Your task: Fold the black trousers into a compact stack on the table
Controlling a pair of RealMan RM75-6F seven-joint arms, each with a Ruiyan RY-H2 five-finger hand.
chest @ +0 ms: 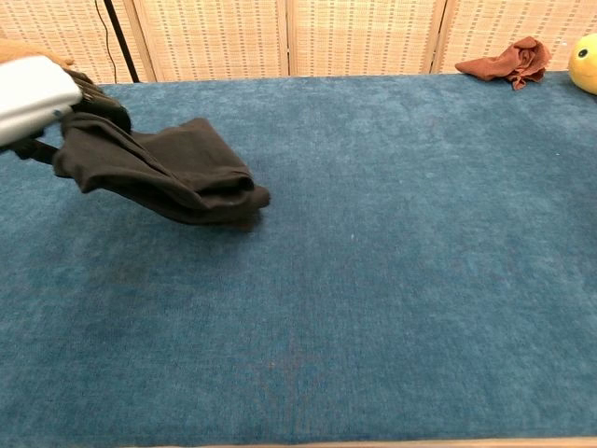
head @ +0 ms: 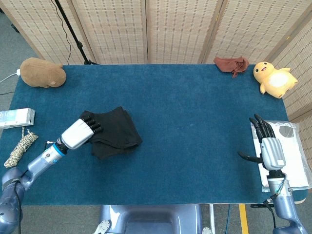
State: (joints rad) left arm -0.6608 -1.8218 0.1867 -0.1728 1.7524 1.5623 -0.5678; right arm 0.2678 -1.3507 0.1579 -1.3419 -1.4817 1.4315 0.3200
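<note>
The black trousers (head: 116, 132) are bunched in a folded bundle on the left half of the blue table (head: 195, 136). My left hand (head: 78, 132) grips their left edge and holds that side lifted off the cloth, while the right end of the trousers (chest: 177, 173) still touches the table. The left hand (chest: 35, 89) shows at the upper left of the chest view. At the table's right edge, my right hand (head: 269, 148) rests open, fingers spread, holding nothing.
A brown plush (head: 43, 72) sits at the back left corner, a yellow plush duck (head: 273, 79) and a rust-red cloth (head: 232, 64) at the back right. A white box (head: 17, 117) and a coil of rope (head: 20, 147) lie at the left edge. A plastic bag (head: 292, 151) lies under the right hand.
</note>
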